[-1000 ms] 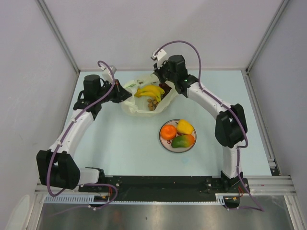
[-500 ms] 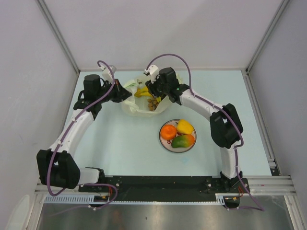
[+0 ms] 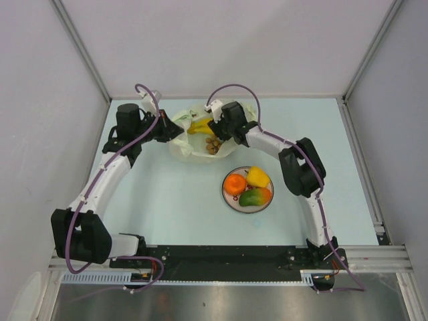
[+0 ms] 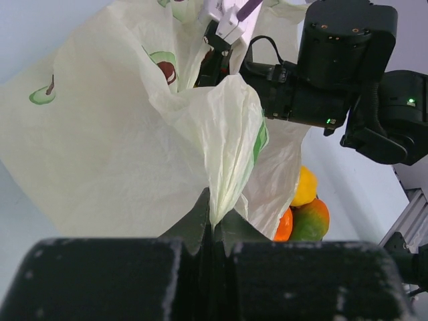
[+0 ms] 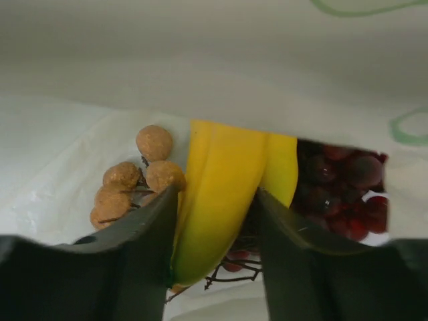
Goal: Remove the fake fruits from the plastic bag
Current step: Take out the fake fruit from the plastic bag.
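Right gripper (image 5: pixel 214 200) hung inside the plastic bag (image 5: pixel 60 167), jaws spread, one finger either side of the single banana bunch (image 5: pixel 224 174), whose long axis ran straight away from it. Beside the bananas lay one brown cluster (image 5: pixel 134 177) and one grape bunch (image 5: pixel 341 190). Left gripper (image 4: pixel 212 231) was clenched on the bag's rim. Farther off, one orange (image 3: pixel 235 183), one yellow fruit (image 3: pixel 257 176) and one mango (image 3: pixel 255 196) sat on the plate (image 3: pixel 228 198).

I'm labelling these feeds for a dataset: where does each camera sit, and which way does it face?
Top external: overhead, behind the robot, looking down; left arm, right arm, plastic bag, plate.
Left wrist: faces the plastic bag pinched in the left pincer; right arm beyond.
Right wrist: looks into the bag at the banana bunch straddled by the open right pincer.
Shared: top and right wrist both show the banana bunch.
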### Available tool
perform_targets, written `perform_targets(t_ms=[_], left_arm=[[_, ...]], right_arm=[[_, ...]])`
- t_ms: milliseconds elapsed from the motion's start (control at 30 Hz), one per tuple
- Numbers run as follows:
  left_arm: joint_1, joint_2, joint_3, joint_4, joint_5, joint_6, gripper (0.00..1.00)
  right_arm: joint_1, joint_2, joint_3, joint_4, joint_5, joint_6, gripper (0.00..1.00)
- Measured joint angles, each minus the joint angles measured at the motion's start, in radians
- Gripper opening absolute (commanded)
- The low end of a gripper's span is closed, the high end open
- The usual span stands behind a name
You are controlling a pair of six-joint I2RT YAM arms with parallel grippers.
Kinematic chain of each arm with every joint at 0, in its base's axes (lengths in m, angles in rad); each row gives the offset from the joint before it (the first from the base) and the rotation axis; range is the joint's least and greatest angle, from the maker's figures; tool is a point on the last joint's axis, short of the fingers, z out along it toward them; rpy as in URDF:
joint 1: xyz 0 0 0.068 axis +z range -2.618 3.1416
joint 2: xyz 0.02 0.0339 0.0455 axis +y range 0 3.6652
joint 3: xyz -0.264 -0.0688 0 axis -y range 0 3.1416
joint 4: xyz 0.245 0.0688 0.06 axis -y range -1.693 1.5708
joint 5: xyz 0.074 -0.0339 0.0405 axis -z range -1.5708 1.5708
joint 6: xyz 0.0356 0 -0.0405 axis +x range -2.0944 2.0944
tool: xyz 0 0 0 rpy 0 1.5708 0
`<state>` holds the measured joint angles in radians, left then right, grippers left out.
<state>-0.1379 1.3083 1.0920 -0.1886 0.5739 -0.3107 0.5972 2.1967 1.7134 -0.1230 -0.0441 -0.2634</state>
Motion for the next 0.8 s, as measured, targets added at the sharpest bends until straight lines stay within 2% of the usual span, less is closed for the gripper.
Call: perform_targets(t_ms=[33,67,133,167,467,800], left_arm=[[0.000,0.000,0.000,0.000,-0.002,0.000,0.00],[0.000,0.000,0.000,0.000,-0.004,0.000,0.00],[0.000,0.000,0.000,0.000,-0.006,0.000,0.00],[0.000,0.000,0.000,0.000,-0.007,0.001,0.00],[0.000,0.000,0.000,0.001,-0.014,0.000,0.00],[0.001,0.018,0.002,-0.001,-0.023,-0.003,0.00]], right_arm=[[-0.001,0.006,0.003,-0.002,-0.011,-0.007,0.23],[-0.003,0.012,0.008,-0.005,-0.026,-0.018,0.14],[-0.004,0.012,0.022,-0.012,-0.069,-0.048,0.03],[-0.005,0.010,0.029,-0.013,-0.082,-0.060,0.01],[-0.032,-0.079,0.032,-0.019,-0.156,-0.131,0.00],[-0.071,-0.372,-0.048,-0.062,-0.233,-0.138,0.00]])
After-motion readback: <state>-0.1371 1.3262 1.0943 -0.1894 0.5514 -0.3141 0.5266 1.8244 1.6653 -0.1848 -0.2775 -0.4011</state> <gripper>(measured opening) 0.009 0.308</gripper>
